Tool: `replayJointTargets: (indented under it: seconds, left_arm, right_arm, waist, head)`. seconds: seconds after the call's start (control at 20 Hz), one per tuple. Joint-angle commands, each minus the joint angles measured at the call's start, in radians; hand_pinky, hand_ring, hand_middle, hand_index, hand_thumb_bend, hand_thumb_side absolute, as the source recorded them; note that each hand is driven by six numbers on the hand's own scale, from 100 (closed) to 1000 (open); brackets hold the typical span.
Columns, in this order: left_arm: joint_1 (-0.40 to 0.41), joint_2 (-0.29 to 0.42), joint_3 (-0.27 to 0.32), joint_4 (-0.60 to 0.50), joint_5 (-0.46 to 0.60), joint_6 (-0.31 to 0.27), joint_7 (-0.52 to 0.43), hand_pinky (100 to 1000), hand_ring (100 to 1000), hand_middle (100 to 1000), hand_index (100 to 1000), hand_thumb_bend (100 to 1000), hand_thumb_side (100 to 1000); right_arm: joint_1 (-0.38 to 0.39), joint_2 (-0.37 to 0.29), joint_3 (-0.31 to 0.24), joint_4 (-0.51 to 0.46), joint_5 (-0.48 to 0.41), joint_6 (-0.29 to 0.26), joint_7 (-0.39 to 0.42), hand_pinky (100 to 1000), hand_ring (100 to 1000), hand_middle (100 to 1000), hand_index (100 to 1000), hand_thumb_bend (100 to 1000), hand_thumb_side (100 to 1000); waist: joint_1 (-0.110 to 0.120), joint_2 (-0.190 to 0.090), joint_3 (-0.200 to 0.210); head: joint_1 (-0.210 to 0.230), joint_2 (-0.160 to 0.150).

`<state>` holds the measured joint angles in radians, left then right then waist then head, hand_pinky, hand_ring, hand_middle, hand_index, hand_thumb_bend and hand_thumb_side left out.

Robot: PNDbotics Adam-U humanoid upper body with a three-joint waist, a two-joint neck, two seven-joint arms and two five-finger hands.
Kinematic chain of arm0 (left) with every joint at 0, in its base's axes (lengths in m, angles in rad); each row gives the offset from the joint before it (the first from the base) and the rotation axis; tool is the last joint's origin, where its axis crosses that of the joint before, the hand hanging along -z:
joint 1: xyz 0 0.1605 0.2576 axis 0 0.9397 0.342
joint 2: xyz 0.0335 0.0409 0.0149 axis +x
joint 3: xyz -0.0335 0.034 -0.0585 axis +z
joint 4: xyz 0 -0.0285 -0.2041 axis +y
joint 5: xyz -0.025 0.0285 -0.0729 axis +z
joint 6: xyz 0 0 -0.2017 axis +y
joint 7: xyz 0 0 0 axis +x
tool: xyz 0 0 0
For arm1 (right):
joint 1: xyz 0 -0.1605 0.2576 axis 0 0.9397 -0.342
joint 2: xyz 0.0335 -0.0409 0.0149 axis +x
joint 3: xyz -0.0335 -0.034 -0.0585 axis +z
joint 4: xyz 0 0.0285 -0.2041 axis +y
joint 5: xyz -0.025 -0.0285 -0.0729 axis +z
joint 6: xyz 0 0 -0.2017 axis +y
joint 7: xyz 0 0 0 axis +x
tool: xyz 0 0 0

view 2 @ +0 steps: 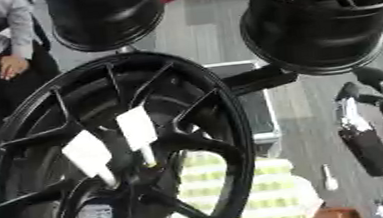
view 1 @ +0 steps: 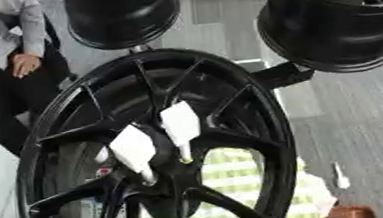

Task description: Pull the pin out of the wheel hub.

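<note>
Centrally, black spoked wheel hub (view 1: 159,149) lying flat, filling the view, two white-tagged pins (view 1: 182,127) stuck at its centre, second tag (view 1: 134,150) at 8 o'clock beside it, right hand (view 2: 373,113) at 3 o'clock, well apart, fingers relaxed, holding nothing, two more black rims (view 1: 336,21) at 12 and 1 o'clock.

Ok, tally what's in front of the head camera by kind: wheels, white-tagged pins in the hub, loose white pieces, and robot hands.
Black wheels: 3 (near wheel, far left wheel, far right wheel)
White-tagged pins in the hub: 2 (left pin, right pin)
Loose white piece on the floor: 1
Robot hands: 1 (right hand)
Total: 7
</note>
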<state>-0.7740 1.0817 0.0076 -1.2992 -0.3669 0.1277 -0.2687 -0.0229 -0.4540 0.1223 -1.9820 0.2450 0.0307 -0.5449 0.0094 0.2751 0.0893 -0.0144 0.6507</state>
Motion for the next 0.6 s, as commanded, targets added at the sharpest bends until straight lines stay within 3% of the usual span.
replayJointTargets:
  seconds: [0.05, 0.15, 0.3, 0.4, 0.45, 0.5, 0.55, 0.6]
  left_arm:
    - [0.023, 0.063, 0.052, 0.058, -0.024, 0.000, 0.045, 553, 472, 373, 532, 100, 180]
    - [0.049, 0.065, 0.059, 0.075, -0.018, -0.010, 0.049, 561, 480, 389, 546, 100, 179]
    - [0.076, 0.065, 0.055, 0.084, -0.020, -0.029, 0.034, 638, 557, 493, 650, 100, 141]
    - [0.088, 0.064, 0.049, 0.084, -0.026, -0.053, -0.005, 715, 678, 624, 761, 100, 302]
    - [0.092, 0.064, 0.047, 0.085, -0.030, -0.064, -0.026, 776, 772, 751, 839, 146, 444]
    - [0.094, 0.064, 0.048, 0.086, -0.037, -0.073, -0.044, 818, 825, 808, 886, 216, 583]
    - [0.096, 0.063, 0.050, 0.088, -0.045, -0.078, -0.056, 838, 856, 835, 913, 280, 662]
    - [0.096, 0.062, 0.053, 0.090, -0.053, -0.082, -0.059, 842, 861, 838, 915, 290, 663]
  right_arm:
    - [-0.002, -0.019, -0.012, -0.018, 0.006, 0.000, -0.008, 726, 855, 796, 813, 100, 689]
    - [-0.003, -0.018, -0.013, -0.018, 0.006, 0.000, -0.008, 726, 855, 796, 813, 100, 688]
    - [-0.004, -0.017, -0.014, -0.018, 0.005, -0.001, -0.008, 726, 854, 796, 813, 100, 686]
    - [-0.005, -0.016, -0.016, -0.018, 0.005, -0.002, -0.009, 726, 854, 796, 813, 100, 685]
    - [-0.006, -0.016, -0.016, -0.018, 0.005, -0.002, -0.009, 726, 854, 796, 813, 100, 685]
    - [-0.007, -0.016, -0.016, -0.018, 0.004, -0.003, -0.008, 726, 854, 796, 813, 100, 685]
    - [-0.007, -0.016, -0.016, -0.018, 0.004, -0.003, -0.008, 726, 854, 796, 813, 100, 684]
    - [-0.007, -0.016, -0.017, -0.018, 0.004, -0.003, -0.008, 726, 854, 796, 813, 100, 684]
  waist:
    - [-0.001, -0.017, 0.003]
    - [-0.003, -0.017, 0.004]
    - [-0.005, -0.018, 0.002]
    - [-0.006, -0.019, 0.001]
    - [-0.006, -0.019, 0.000]
    - [-0.006, -0.019, -0.001]
    - [-0.006, -0.019, -0.002]
    - [-0.006, -0.019, -0.002]
  head:
    - [-0.004, 0.000]
    - [-0.003, 0.001]
    - [-0.003, 0.000]
    - [-0.001, 0.000]
    - [0.000, -0.001]
    - [-0.001, -0.002]
    - [-0.001, -0.003]
    - [-0.002, -0.003]
